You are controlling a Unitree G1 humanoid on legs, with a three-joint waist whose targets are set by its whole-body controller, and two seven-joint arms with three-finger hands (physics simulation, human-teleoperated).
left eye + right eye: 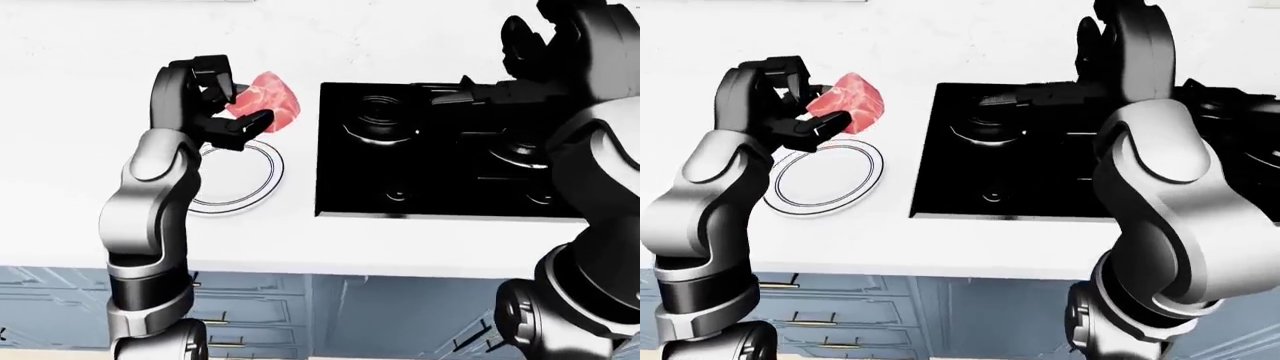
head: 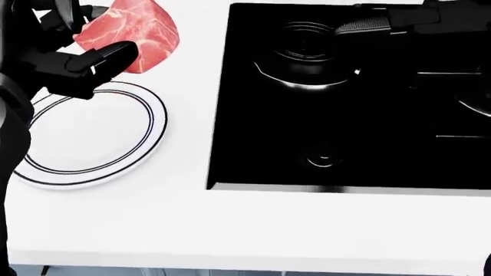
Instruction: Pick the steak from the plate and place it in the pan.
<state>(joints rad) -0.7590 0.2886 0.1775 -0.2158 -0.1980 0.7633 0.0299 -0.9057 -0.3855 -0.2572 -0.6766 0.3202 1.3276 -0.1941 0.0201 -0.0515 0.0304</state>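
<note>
The steak (image 2: 132, 33), a red marbled chunk, is held in my left hand (image 2: 86, 41), whose black fingers are shut round it. It hangs above the upper right rim of the white plate (image 2: 84, 138), which has dark rings and nothing on it. The black pan (image 2: 307, 57) sits on the black stove (image 2: 345, 144) to the right, with its handle (image 2: 372, 24) pointing right. My right hand (image 1: 540, 45) is raised over the stove by the end of that handle, fingers spread and holding nothing.
The white counter (image 2: 230, 230) runs along the bottom of the head view below the plate and stove. Blue-grey drawers (image 1: 250, 307) with gold handles are under it. More burners (image 1: 515, 154) lie on the stove's right side.
</note>
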